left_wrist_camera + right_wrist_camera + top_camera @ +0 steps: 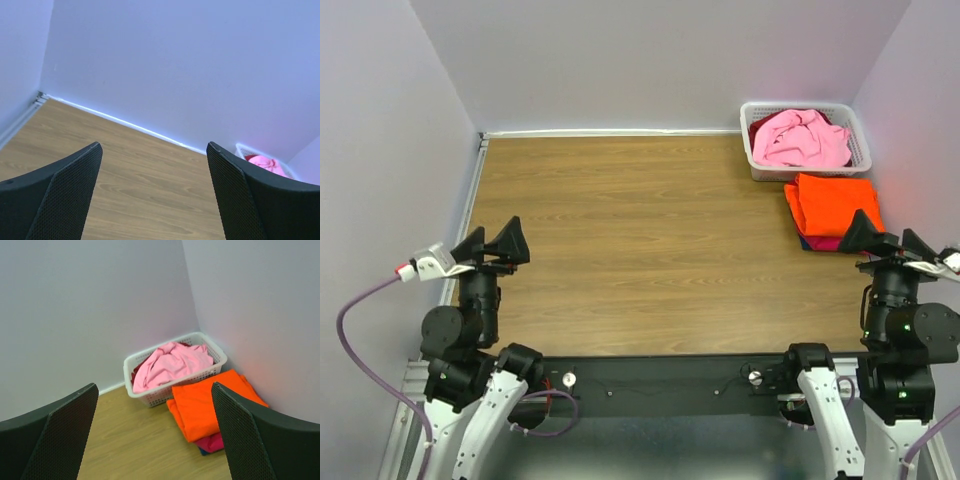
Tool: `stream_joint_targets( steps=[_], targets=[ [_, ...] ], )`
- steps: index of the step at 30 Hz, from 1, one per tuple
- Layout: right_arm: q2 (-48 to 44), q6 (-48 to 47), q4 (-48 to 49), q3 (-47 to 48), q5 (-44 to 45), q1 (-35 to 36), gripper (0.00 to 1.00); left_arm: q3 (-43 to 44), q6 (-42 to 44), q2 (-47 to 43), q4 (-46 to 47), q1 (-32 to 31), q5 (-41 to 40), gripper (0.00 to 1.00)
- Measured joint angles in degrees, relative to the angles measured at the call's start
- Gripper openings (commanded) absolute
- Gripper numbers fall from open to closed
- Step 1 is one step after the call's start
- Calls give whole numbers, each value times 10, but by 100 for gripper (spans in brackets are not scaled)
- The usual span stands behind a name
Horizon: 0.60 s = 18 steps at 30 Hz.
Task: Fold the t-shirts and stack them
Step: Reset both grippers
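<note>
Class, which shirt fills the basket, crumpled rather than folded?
The pale pink shirt: bunched in the white basket, while the orange shirt and magenta shirt lie folded, stacked beside it.

1. right gripper (pixel 154 386): jaws wide apart.
2. white basket (pixel 161 396): far corner, against both walls; holds a crumpled pink shirt (pixel 172 365).
3. orange shirt (pixel 210 405): folded, on the table (pixel 125 455) just near the basket, lying on a magenta-red shirt (pixel 212 442).

Wood-grain table (pixel 650 250) showing a smooth matt finish, white plastic basket (pixel 757 165) looking faintly glossy, pale pink t-shirt (pixel 800 138) appearing as soft rumpled cloth, orange t-shirt (pixel 833 203) lying as smooth matt cloth, right gripper (pixel 154 385) pads (pixel 65 440) showing black, finely meshed roughness.
</note>
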Motion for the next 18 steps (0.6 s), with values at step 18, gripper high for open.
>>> stream_joint_targets(
  steps=[18],
  targets=[
    [-17, -11, -9, -69, -30, 14, 100, -142, 1, -76, 105, 1, -50, 99]
  ],
)
